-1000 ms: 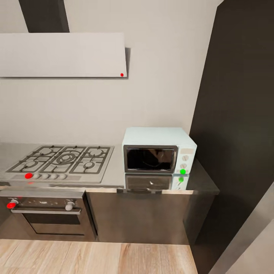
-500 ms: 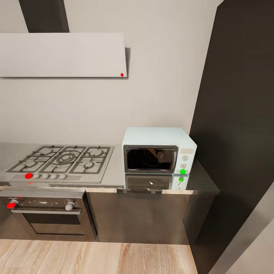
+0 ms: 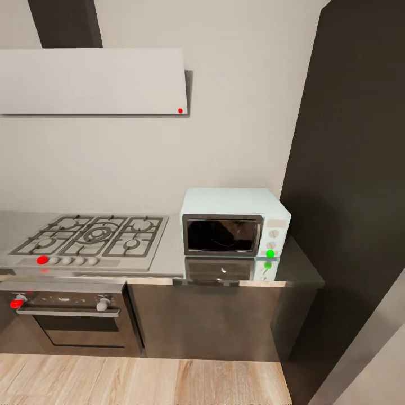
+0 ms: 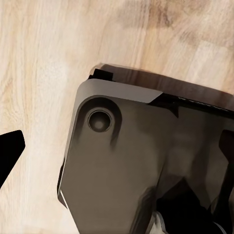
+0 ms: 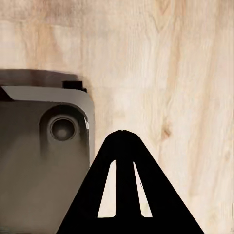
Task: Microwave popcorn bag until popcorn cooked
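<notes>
At the left of the head view, a gas hob [image 3: 90, 239] with a red-marked knob sits in the countertop [image 3: 169, 260], above a built-in oven [image 3: 70, 318] with one red and one white knob. A pale range hood [image 3: 93, 80] with a small red dot hangs on the wall above. Further right, the microwave [image 3: 233, 222] stands on the countertop, door closed, a green marker on its lowest knob; its reflection shows in the glossy surface. A tall dark cabinet [image 3: 354, 185] borders the right side. In the left wrist view, the robot base [image 4: 131, 165] lies over the wooden floor [image 4: 44, 63]; the left gripper's state cannot be told. In the right wrist view, the right gripper [image 5: 123, 134] has its fingers closed together to a point above the floor.
</notes>
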Motion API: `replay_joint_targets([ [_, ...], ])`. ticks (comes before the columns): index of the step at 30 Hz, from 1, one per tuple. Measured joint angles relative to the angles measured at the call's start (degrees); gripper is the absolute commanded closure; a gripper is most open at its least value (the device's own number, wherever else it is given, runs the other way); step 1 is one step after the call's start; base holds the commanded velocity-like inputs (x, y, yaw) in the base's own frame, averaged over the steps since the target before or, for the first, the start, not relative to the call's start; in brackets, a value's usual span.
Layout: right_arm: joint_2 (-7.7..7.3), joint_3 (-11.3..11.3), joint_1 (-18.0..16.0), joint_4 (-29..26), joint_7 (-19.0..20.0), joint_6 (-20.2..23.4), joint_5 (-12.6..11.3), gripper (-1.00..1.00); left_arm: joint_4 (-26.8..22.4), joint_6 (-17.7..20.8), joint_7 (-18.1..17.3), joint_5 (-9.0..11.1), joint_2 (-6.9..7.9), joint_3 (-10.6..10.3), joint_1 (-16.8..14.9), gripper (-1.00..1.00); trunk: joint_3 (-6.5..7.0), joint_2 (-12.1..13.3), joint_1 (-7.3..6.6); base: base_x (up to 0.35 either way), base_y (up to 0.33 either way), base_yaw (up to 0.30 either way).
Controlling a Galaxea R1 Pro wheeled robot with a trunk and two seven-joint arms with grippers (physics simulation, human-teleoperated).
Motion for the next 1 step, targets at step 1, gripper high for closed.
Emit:
replay_joint_targets([
  [1, 0.09, -0.03, 0.0, 0.0, -0.01, 0.0, 0.44, 1.0, 0.0, 0.0, 0.0, 0.01, 0.0, 0.0, 0.0, -1.0, 0.0, 0.0, 0.0, 0.0, 0.0, 0.0],
])
